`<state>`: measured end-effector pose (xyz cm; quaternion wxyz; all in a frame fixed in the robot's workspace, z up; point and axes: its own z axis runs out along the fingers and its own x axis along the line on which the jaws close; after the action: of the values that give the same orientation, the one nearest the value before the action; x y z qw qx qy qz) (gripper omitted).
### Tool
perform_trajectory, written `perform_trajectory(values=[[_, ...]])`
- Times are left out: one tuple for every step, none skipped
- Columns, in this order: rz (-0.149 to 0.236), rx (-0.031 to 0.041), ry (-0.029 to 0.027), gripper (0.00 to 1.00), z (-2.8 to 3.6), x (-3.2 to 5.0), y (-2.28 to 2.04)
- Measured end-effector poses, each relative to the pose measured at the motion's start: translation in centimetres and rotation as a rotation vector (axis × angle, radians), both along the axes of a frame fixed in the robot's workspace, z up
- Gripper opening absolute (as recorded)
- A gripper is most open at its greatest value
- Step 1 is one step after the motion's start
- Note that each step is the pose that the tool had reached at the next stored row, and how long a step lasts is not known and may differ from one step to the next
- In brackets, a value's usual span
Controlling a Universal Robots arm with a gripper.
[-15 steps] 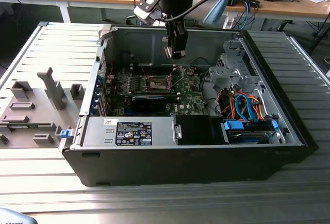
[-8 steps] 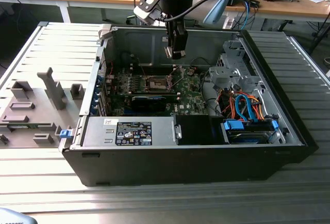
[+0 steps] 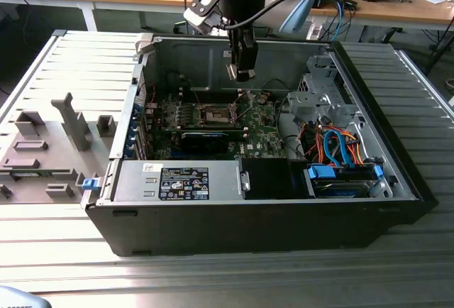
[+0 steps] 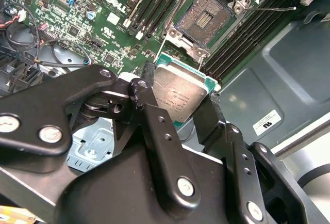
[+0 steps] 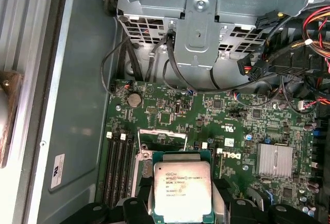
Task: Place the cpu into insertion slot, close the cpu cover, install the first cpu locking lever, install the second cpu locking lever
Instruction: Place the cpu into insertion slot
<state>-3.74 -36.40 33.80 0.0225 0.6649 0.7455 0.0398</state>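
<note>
**A:** Cpu (image 4: 180, 97) first: where does it sit?

**B:** In the claw (image 4: 178, 108). The two black fingers (image 4: 142, 95) pinch it by opposite edges, with the dull silver top facing up. The first wrist view shows the same grip, with the cpu (image 5: 180, 188) flat between the tips of the claw (image 5: 181, 206).

**A:** And the insertion slot?

**B:** Open and bare. In the second wrist view the insertion slot (image 4: 206, 17) shows its dark centre and silver rim, and the chip hangs apart from it, not seated. A thin metal lever (image 4: 273, 9) sticks out sideways from one corner of the socket.

**A:** Can you see the cpu cover?

**B:** In the first wrist view the cpu cover (image 5: 162, 132) is a thin silver frame just past the chip's far edge, over the green circuit board (image 5: 232, 126). How far it is raised I cannot tell.

**A:** What about from outside?

**B:** In the exterior view the claw (image 3: 241, 75) hangs inside the open computer case (image 3: 284, 230), above the insertion slot (image 3: 216, 115) and clear of the board. The case lies on its side on the ribbed metal counter (image 3: 284, 276).
</note>
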Motion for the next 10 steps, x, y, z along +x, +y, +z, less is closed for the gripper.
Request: perform_trajectory(values=[[-0.001,0.0000,0.0000,0.55,0.00,0.00,0.00],[-0.002,0.0001,0.0000,0.55,0.00,0.00,0.00],[-0.003,0.0001,0.0000,0.55,0.00,0.00,0.00],[-0.004,0.0001,0.0000,0.55,0.00,0.00,0.00],[-0.004,0.0000,0.0000,0.55,0.00,0.00,0.00],[-0.006,0.0000,0.0000,0.55,0.00,0.00,0.00],[-0.007,0.0000,0.0000,0.55,0.00,0.00,0.00],[-0.009,0.0000,0.0000,0.55,0.00,0.00,0.00],[-0.009,0.0001,0.0000,0.55,0.00,0.00,0.00],[-0.010,0.0000,0.0000,0.55,0.00,0.00,0.00]])
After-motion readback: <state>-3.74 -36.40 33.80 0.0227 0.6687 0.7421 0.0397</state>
